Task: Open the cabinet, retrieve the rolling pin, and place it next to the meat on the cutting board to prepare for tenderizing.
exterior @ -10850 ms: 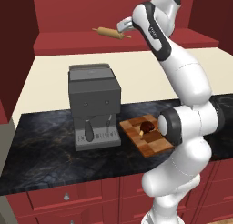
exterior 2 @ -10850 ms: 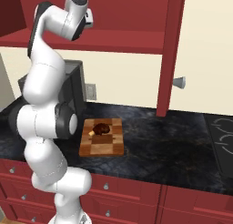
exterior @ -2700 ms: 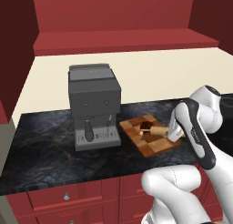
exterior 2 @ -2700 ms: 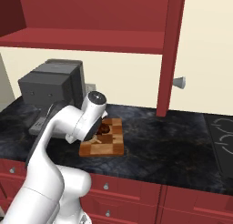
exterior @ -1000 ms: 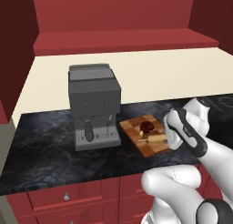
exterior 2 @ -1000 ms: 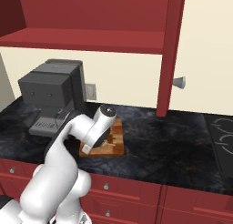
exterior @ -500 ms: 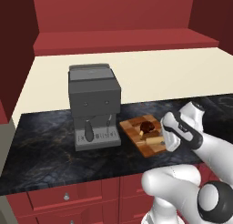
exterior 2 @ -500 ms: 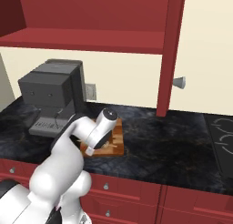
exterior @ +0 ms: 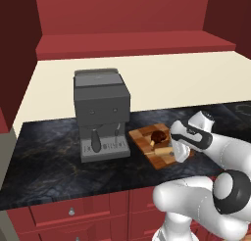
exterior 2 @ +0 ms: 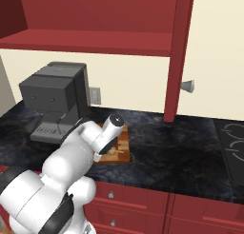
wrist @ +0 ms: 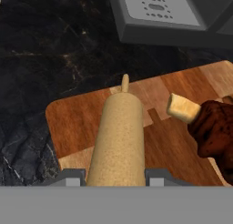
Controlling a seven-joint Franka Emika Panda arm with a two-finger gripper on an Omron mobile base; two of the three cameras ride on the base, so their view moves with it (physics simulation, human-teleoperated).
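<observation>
The checkered cutting board (exterior: 147,137) lies on the dark counter to the right of the coffee machine. On it sits the dark brown meat (exterior: 158,136), its tan bit (wrist: 183,108) showing in the hand view. My gripper (exterior: 172,150) is low over the board's near side, shut on the tan rolling pin (exterior: 163,150). In the hand view the rolling pin (wrist: 119,136) runs away from me along the board (wrist: 77,118), just left of the meat (wrist: 216,127), with a fingertip (wrist: 73,176) pressed on each side. The cabinet (exterior: 122,19) stands open above, its door (exterior 2: 178,52) swung out.
A grey coffee machine (exterior: 100,112) stands close to the board's left edge; its drip tray (wrist: 159,11) lies beyond the pin's far handle. Red drawers (exterior: 73,210) run under the counter. A stove top (exterior 2: 233,147) lies at the far right.
Over the last second the hand has sunk slightly toward the board with the rolling pin still held. Much earlier the pin was up at the cabinet shelf.
</observation>
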